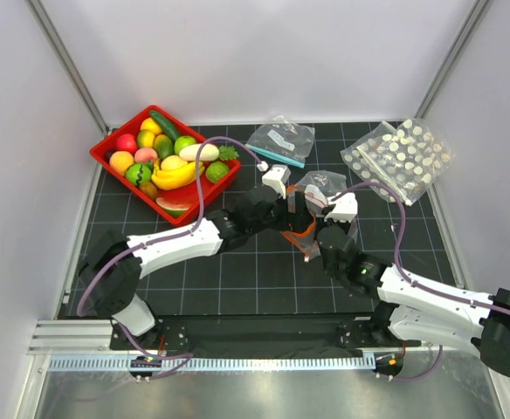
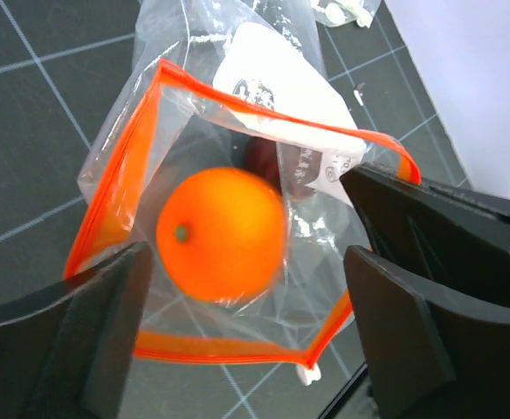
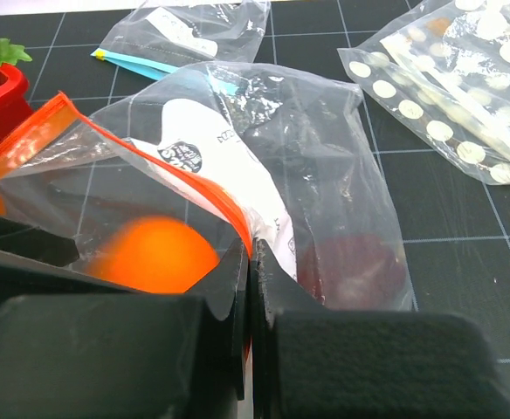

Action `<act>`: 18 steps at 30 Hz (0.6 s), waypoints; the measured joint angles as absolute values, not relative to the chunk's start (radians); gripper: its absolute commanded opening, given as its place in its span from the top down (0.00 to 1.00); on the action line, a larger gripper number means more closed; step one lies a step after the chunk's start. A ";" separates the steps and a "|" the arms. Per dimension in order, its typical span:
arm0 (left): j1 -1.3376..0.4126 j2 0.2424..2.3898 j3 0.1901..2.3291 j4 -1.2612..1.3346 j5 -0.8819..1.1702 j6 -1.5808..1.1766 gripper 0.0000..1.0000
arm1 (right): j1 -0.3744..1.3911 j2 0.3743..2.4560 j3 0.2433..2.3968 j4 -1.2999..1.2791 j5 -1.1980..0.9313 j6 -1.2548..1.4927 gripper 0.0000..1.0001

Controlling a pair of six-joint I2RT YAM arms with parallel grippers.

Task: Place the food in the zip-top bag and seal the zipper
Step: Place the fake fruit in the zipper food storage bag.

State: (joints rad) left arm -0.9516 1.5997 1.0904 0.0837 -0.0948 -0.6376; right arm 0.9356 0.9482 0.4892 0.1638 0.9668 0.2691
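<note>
Left wrist view: left pincer [image 2: 248,301], pointing more sideways than down, spread over orange [image 2: 222,234]; right pincer [image 3: 248,288] pinches zipper [image 2: 120,166].

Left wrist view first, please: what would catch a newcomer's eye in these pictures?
A bright orange sits inside the open left gripper, at the orange-red-rimmed mouth of the zip-top bag, which the right gripper pinches. Far left, a red tray holds heaped toy fruit.

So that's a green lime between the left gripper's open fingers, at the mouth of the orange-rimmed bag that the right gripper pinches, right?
Not a lime: the left wrist view shows an orange between the left gripper's open fingers, at the mouth of the orange-rimmed zip-top bag that the right gripper pinches.
</note>
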 measured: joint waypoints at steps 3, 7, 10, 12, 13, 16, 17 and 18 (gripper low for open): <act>-0.952 1.597 1.091 0.071 -0.104 -0.645 0.00 | 0.936 0.949 0.488 0.164 0.970 0.269 0.99; -0.952 1.576 1.089 0.037 -0.111 -0.639 0.03 | 0.936 0.949 0.488 0.163 0.973 0.269 0.99; -0.952 1.528 1.080 0.016 -0.123 -0.622 0.04 | 0.936 0.949 0.488 0.163 0.977 0.269 0.99; -0.952 1.481 1.074 -0.002 -0.149 -0.613 0.04 | 0.936 0.949 0.488 0.163 0.979 0.269 0.99; -0.951 1.460 1.072 -0.012 -0.162 -0.609 0.04 | 0.936 0.949 0.488 0.164 0.980 0.269 0.99; -0.945 1.380 1.057 -0.036 -0.223 -0.594 0.04 | 0.936 0.949 0.487 0.163 0.982 0.269 0.99; -0.939 1.357 1.051 -0.045 -0.245 -0.592 0.04 | 0.936 0.949 0.487 0.164 0.982 0.269 0.99; -0.929 1.336 1.045 -0.055 -0.266 -0.593 0.04 | 0.936 0.949 0.487 0.164 0.983 0.269 0.99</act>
State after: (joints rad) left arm -0.9295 1.3361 1.0447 -0.0551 -0.2657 -0.5926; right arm 0.9360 0.9489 0.4873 0.1638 0.9829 0.2691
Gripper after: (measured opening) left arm 0.962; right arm 0.048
